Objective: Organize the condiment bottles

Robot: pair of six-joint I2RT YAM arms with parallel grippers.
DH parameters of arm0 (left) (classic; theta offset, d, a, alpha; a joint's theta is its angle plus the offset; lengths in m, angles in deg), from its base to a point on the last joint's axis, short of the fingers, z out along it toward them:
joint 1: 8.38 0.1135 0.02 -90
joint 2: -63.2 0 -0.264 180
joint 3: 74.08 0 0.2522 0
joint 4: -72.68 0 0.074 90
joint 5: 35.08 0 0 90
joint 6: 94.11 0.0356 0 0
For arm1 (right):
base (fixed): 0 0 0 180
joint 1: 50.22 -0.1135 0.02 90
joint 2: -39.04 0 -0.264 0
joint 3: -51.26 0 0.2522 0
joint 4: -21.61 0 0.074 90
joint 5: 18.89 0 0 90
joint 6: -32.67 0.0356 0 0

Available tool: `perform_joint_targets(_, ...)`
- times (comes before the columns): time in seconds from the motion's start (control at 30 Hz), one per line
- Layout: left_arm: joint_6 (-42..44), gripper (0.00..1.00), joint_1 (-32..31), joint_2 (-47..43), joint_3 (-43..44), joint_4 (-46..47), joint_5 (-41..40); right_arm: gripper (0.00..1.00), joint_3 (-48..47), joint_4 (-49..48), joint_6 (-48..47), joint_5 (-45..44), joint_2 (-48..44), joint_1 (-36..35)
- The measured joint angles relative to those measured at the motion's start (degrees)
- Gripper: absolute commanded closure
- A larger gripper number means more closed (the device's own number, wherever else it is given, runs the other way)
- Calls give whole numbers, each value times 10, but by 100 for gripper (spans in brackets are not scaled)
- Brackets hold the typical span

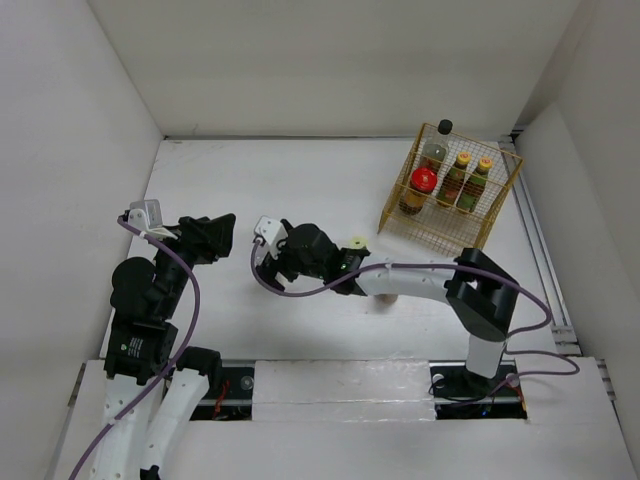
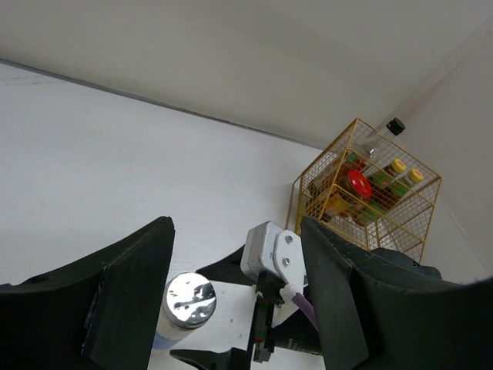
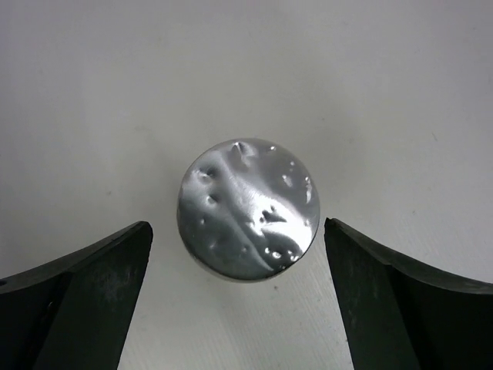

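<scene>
Directly beneath the right gripper point(image 3: 237, 225) stood the silver-capped jar point(image 3: 248, 210), upright, cap centred between wide jaws that did not touch it, well apart from the basket point(image 1: 435, 232); the left gripper point(image 2: 235, 223), part-open and empty, hung farther off.

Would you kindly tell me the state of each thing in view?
Small silver-capped jar: upright on table, ungripped.
Right gripper: jaws open around the jar's cap, not touching.
Left gripper: jaws open, empty.
Gold wire basket: upright, holding four bottles.
Tall clear black-capped bottle: standing in basket.
Red-capped bottle: standing in basket.
Two yellow-capped bottles: standing in basket.
Pale-green-capped bottle: upright on table, outside basket.
</scene>
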Motion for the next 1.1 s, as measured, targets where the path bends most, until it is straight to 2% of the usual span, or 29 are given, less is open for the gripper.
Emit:
perform_joint_targets(0.07, 0, 38, 0, 0, 0, 0, 0, 6, -5, -17, 1, -11, 11, 0)
perform_joint_targets(0.2, 0, 38, 0, 0, 0, 0, 0, 35, -12, -49, 6, -14, 34, 0)
perform_joint_targets(0.27, 0, 38, 0, 0, 0, 0, 0, 59, -23, -61, 11, -12, 48, 0)
perform_joint_targets(0.4, 0, 38, 0, -1, 0, 0, 0, 60, -24, -70, 19, -12, 50, 1)
perform_joint_targets(0.47, 0, 38, 0, -2, 0, 0, 0, 60, 8, -78, 19, -22, 18, 1)
perform_joint_targets(0.6, 0, 38, 0, -3, 0, 0, 0, 60, 70, -51, 14, -64, -119, 3)
perform_joint_targets(0.7, 0, 38, 0, -7, 0, 0, 0, 61, 79, -42, 6, -110, -240, 19)
perform_joint_targets(0.87, 0, 38, 0, -8, -1, 0, 0, 63, 90, -42, 7, -195, -431, 130)
perform_joint_targets(1.0, 0, 38, 0, -8, -1, 1, 2, 65, 116, -19, 20, -259, -501, 233)
perform_joint_targets(1.1, 0, 38, 0, -8, -1, 1, 4, 65, 125, 33, 38, -276, -509, 309)
